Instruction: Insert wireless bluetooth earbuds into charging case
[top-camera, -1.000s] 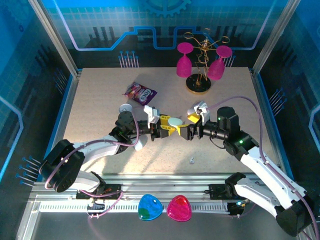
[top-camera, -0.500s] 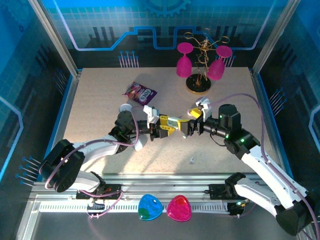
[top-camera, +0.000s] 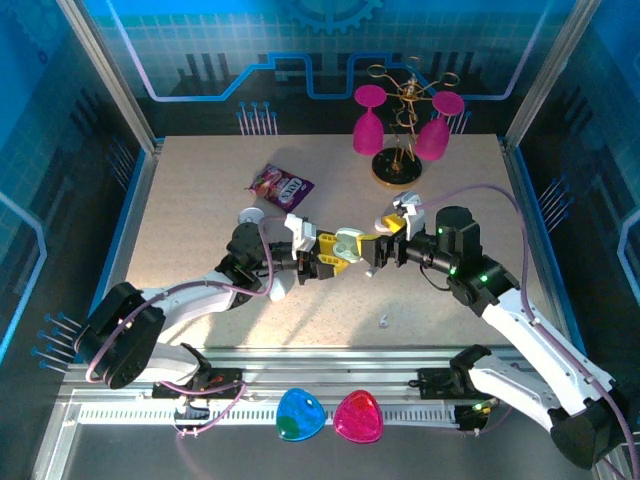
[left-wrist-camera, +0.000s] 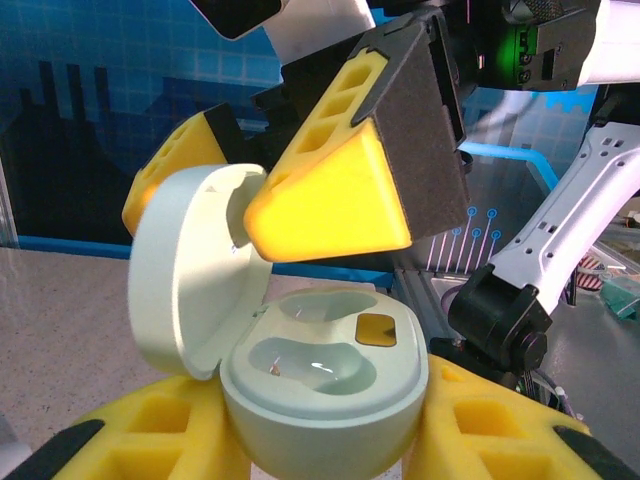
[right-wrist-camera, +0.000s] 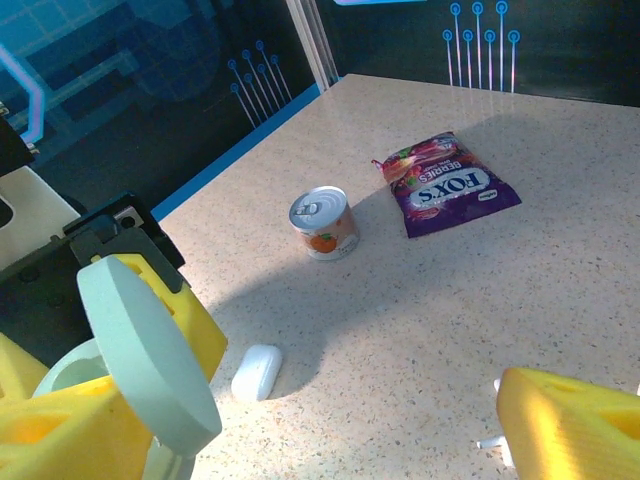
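Observation:
My left gripper (top-camera: 335, 250) is shut on the mint charging case (left-wrist-camera: 325, 385), pinned between its yellow foam fingers (left-wrist-camera: 480, 430). The case lid (left-wrist-camera: 185, 275) stands open and both cavities are empty. My right gripper (top-camera: 372, 247) is open, straddling the lid. One of its fingers (left-wrist-camera: 330, 190) touches the lid's inner face. In the right wrist view the lid (right-wrist-camera: 150, 350) rises by the left finger. One tiny white earbud (top-camera: 384, 322) lies on the table near the front. White stems of an earbud (right-wrist-camera: 492, 441) peek out beside the right finger (right-wrist-camera: 575, 420).
A closed white pebble case (right-wrist-camera: 257, 372) lies by the left arm, also visible from above (top-camera: 281, 287). A small can (right-wrist-camera: 325, 222) and a purple candy bag (right-wrist-camera: 445, 185) sit behind. A gold rack with pink glasses (top-camera: 400, 135) stands at the back.
The right gripper has risen a little at the mint case, and the lid, flat a second ago, now stands open. The left gripper has kept its hold.

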